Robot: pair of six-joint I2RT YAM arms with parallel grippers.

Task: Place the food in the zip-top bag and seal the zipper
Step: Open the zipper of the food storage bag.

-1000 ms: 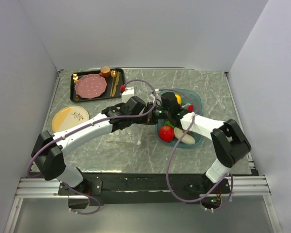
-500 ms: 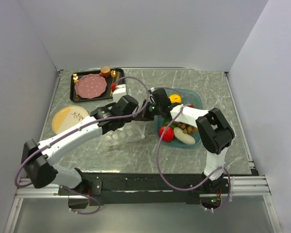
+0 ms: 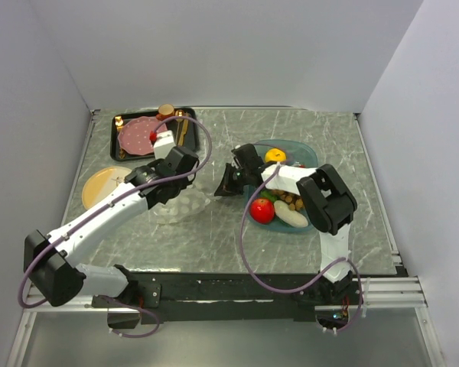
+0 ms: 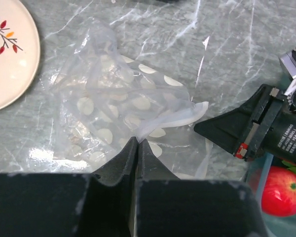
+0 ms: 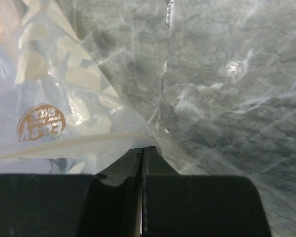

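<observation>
The clear dotted zip-top bag (image 3: 182, 205) lies crumpled on the table left of the teal tray (image 3: 310, 157). My left gripper (image 3: 185, 189) is shut on a fold at the bag's edge (image 4: 123, 108). My right gripper (image 3: 217, 190) is shut just beside the bag's whitish zipper strip (image 5: 74, 143) at its right end. The two grippers are close together, and the right one also shows in the left wrist view (image 4: 227, 131). The food lies in the teal tray: red apple (image 3: 262, 210), yellow-orange fruit (image 3: 275, 156), white oblong piece (image 3: 291, 217), brown nut cluster (image 3: 292, 202).
A black tray (image 3: 185, 145) at the back left holds a pink dotted plate (image 3: 138, 134), a brown cup (image 3: 166, 112) and gold cutlery. A cream plate (image 3: 99, 183) lies at the left, beside the left arm. White walls enclose the table.
The left gripper has moved left, away from the teal tray, and the right one has come down toward the table. The left arm has drawn back toward the cream plate, and the food in the tray is uncovered.
</observation>
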